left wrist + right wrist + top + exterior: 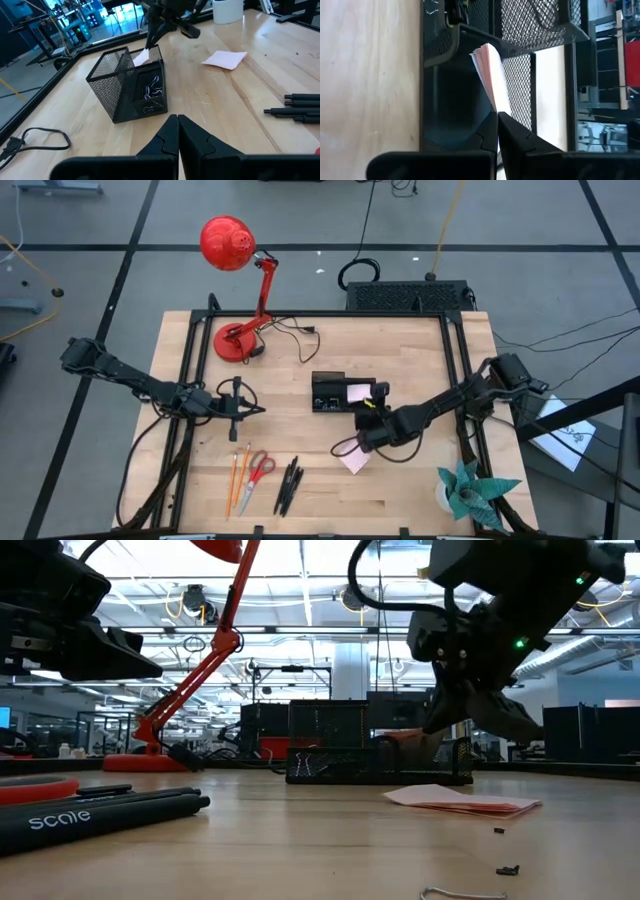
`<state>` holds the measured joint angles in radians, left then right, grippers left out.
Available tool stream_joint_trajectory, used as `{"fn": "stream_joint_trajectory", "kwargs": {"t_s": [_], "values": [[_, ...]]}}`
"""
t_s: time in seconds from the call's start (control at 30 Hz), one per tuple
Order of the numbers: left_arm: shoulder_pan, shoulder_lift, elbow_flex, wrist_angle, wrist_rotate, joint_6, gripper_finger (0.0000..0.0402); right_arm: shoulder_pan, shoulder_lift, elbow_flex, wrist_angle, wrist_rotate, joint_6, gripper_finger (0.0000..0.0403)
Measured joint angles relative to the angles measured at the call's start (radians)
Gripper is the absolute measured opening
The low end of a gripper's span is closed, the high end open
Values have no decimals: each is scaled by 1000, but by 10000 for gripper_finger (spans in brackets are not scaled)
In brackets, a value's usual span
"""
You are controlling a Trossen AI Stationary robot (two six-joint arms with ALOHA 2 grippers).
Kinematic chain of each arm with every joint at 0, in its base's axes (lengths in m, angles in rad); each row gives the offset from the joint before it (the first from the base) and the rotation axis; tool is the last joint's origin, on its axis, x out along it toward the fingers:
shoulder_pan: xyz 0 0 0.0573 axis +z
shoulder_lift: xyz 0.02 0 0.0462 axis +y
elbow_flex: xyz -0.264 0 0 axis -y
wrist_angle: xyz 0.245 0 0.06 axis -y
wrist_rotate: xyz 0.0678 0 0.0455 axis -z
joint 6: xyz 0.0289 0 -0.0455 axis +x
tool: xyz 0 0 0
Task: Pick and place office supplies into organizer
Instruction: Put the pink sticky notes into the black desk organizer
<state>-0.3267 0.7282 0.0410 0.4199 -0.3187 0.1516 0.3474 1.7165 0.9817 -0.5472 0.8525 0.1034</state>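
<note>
The black mesh organizer stands mid-table. My right gripper is at its right end, shut on a few pale pink sticky notes that reach into a compartment of the organizer; the left wrist view shows the notes at the organizer's rim. More pink notes lie flat on the table nearby. Orange pencils, red-handled scissors and black pens lie near the front edge. My left gripper hovers shut, left of the organizer. My right gripper pinches the sticky notes by one edge between its two fingers. It comes slanting down from the table's near right side. The sheets stand on edge, and their free end sits inside the organizer's compartment.
A red desk lamp with its cord stands at the far left. A black box sits beyond the far edge, and a teal paper plant stands at the near right corner. Tiny clips lie on the near table.
</note>
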Motion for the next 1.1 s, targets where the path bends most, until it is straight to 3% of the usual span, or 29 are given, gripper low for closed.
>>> {"fn": "stream_joint_trajectory", "kwargs": {"t_s": [0.3,0.5,0.87,1.1], "values": [[0,0,0,0,-1,0,5,-15,-1,-24,58,-78,-15,1],[0,0,0,-1,-1,3,5,-15,-1,-24,72,-149,-13,33],[0,0,0,-1,-2,4,5,-15,-1,-24,72,-149,-13,110],[0,0,0,-1,-2,7,5,4,-63,19,32,-125,-11,125]]}}
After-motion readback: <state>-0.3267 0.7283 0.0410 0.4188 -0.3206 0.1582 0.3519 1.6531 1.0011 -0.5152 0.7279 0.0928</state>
